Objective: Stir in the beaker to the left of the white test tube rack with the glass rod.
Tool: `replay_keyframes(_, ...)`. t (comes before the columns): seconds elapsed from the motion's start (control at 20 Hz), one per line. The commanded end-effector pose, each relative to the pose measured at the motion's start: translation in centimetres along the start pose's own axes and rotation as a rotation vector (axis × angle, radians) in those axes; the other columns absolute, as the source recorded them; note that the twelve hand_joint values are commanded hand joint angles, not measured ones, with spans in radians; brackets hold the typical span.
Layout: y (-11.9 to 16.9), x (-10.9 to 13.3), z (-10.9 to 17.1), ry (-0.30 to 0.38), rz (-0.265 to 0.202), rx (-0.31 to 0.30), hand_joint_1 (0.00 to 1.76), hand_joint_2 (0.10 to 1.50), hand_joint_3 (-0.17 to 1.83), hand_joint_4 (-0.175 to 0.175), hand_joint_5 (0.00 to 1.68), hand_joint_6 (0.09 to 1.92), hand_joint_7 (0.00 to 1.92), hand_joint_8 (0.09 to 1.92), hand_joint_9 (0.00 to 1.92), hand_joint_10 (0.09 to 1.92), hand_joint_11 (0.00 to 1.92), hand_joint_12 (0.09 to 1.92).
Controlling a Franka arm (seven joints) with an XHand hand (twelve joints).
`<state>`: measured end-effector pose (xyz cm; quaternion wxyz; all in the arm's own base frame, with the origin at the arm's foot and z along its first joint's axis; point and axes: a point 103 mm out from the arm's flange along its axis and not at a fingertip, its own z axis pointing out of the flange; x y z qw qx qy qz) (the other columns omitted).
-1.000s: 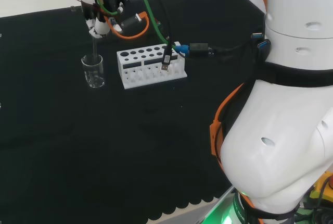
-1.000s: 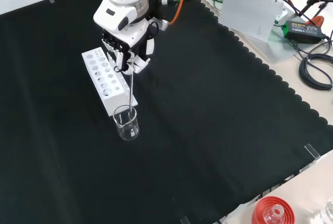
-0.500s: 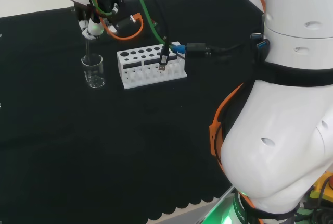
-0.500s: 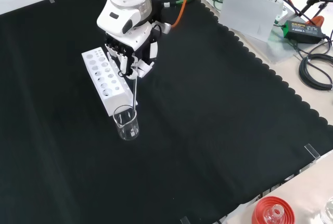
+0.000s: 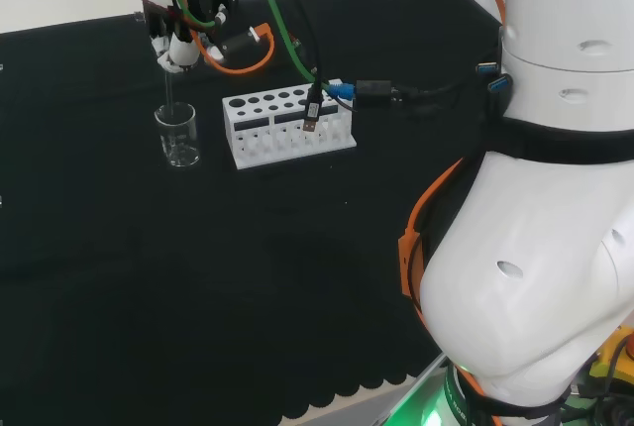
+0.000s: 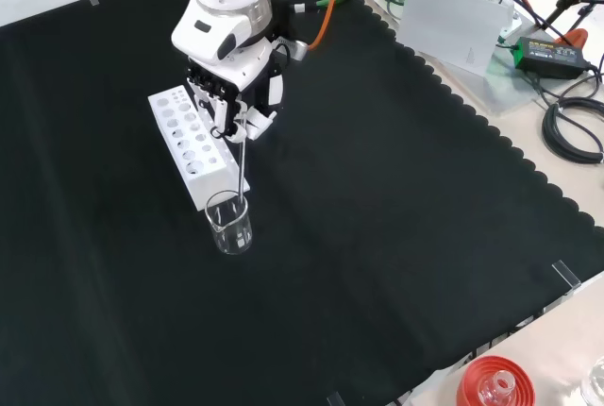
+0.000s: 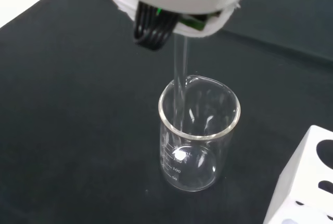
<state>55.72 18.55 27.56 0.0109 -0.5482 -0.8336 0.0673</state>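
A clear glass beaker (image 5: pixel 178 136) (image 6: pixel 229 223) (image 7: pixel 199 133) stands on the black cloth, left of the white test tube rack (image 5: pixel 287 126) in the head view and in front of the rack (image 6: pixel 193 144) in the front view. The hand (image 5: pixel 184 12) (image 6: pixel 233 96) hangs above the beaker, fingers curled round the top of a thin glass rod (image 6: pixel 243 164) (image 7: pixel 180 86) (image 5: pixel 167 91). The rod runs down into the beaker, close to its inner wall. In the wrist view the beaker looks empty.
A corner of the rack (image 7: pixel 307 182) lies close beside the beaker. Orange and green cables (image 5: pixel 238 45) loop near the hand. A red ribbed stand (image 6: pixel 495 385) sits at the front view's bottom edge; papers and cables (image 6: pixel 557 76) lie off the cloth at right.
The hand with the rod has shifted left in the head view, then edged back a little; the rod has stayed inside the beaker, which has not moved.
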Motion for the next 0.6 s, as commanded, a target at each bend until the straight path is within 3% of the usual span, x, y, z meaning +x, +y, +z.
replay_keyframes(0.05,-0.86,0.05,-0.81,-0.027,0.019,-0.009,1.22,0.58,0.84,-0.175,1.25,0.80,1.67,0.63,1.88,0.35,1.71,0.71)
replay_keyframes(0.6,-1.28,-0.41,-0.91,-0.016,0.015,-0.011,1.22,0.58,0.84,-0.175,1.25,0.80,1.67,0.63,1.88,0.35,1.71,0.71)
